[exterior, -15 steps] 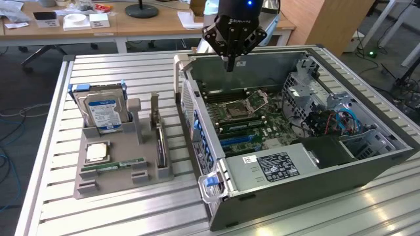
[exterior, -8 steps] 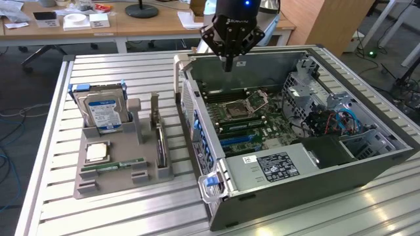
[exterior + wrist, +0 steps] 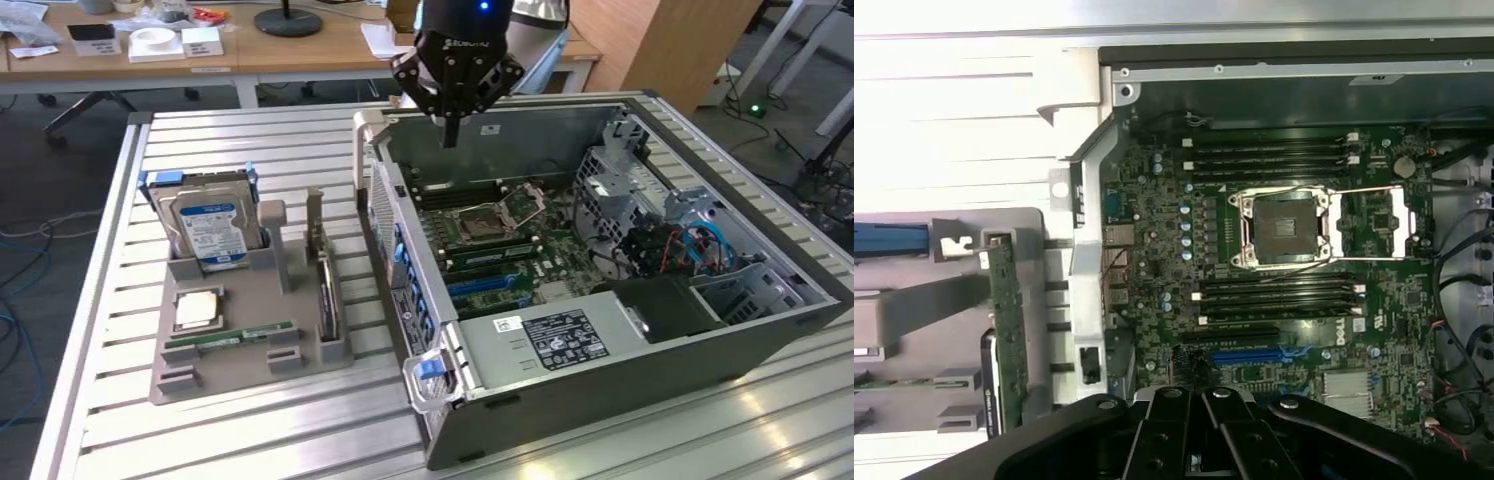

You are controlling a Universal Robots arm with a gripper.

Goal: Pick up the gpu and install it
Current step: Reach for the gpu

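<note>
Exterior view: a black gripper hangs over the far edge of an open computer case, its two fingers pressed together with nothing between them. The case is a dark metal box lying on its side, showing a green motherboard with a square silver processor socket. The gpu is well apart from the gripper, standing on its thin edge in a matte grey holder on the ribbed aluminium table. It is a flat, dark-faced card. Its long axis runs parallel to the case's near wall, with the silver end bracket upright at the far end. A boxy hard drive with a blue-white label stands in the same holder.

Wrist view: the gpu appears edge-on as a narrow green strip in the grey holder, just beside the case's pale outer rim. The closed black gripper hovers over the motherboard, empty
</note>
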